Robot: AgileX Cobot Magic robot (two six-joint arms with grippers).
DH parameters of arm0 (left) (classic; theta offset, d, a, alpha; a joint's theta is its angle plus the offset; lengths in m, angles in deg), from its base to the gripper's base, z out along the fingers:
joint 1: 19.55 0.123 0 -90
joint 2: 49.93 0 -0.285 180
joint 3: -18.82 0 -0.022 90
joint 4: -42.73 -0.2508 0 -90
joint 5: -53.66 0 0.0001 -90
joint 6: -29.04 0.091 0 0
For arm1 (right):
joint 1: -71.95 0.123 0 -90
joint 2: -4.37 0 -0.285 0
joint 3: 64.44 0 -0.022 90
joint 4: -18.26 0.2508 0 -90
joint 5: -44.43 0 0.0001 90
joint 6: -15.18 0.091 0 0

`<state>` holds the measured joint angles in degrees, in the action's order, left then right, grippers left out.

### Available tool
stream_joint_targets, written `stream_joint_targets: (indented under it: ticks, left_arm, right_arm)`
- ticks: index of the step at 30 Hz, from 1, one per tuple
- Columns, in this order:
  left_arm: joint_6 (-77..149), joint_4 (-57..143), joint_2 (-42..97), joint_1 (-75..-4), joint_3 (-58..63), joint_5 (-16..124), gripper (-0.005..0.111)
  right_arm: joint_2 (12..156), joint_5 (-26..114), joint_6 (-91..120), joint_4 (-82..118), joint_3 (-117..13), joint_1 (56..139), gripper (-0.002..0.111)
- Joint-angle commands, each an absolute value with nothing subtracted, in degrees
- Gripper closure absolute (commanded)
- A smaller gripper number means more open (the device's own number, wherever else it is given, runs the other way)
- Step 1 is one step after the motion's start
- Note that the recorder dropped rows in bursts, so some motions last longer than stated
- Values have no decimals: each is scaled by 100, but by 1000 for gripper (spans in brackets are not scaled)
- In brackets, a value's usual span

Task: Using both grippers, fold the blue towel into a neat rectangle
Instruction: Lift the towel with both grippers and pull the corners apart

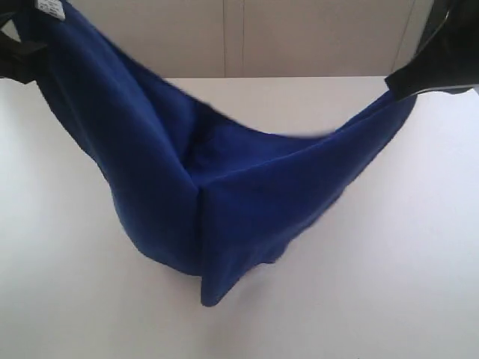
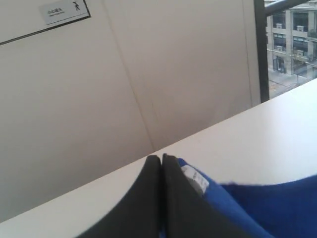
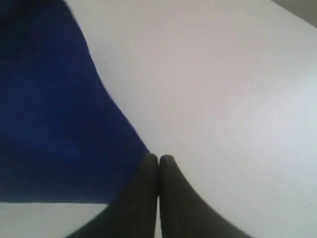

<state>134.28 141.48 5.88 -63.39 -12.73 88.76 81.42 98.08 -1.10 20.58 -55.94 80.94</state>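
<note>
The blue towel hangs above the white table like a sling, strung between both grippers, its sagging middle folded into a point low in the exterior view. At the top left, my left gripper is shut on one corner, where the white tag shows. In the left wrist view, the left gripper has its fingers pressed together, with the towel and tag beside them. My right gripper holds the opposite end at the top right. The right gripper is shut, the towel trailing from it.
A pale panelled wall stands behind the table's far edge. In the left wrist view a small sign is on the wall, and a window shows buildings outside.
</note>
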Motion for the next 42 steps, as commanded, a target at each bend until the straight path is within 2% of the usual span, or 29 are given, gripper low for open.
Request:
stream_joint_targets:
  ticks: [1,3,7,12,16,23,28,34,42]
  left_arm:
    - [13616,14267,518,-6356,-1450,9191,107]
    - [13893,14267,528,-6356,-1579,9208,107]
    - [14326,14267,517,-6356,-1595,10437,107]
    - [14326,14267,517,-6356,-1595,10742,107]
    - [14326,14267,517,-6356,-1595,11068,107]
    - [14100,14267,50,-6365,-1595,10693,107]
    - [13627,14267,-504,-6365,-1595,10633,107]
    - [13588,14267,-722,-6365,-1595,10499,107]
    - [15043,14267,-602,-6365,-1595,10547,107]
  right_arm:
    - [7957,9842,309,1389,-5571,8049,108]
    - [7957,9973,532,983,-5571,8049,108]
    - [7957,10153,2071,-641,-5571,8049,108]
    - [7842,10153,2464,-783,-5571,8049,108]
    - [7081,10268,2628,-858,-5571,8049,108]
    - [6014,10794,2628,-845,-5561,8049,108]
    - [5506,10611,2628,-702,-5150,8049,108]
    - [5456,10098,2734,-440,-4403,8049,108]
    - [5574,9487,2864,-349,-4098,8049,108]
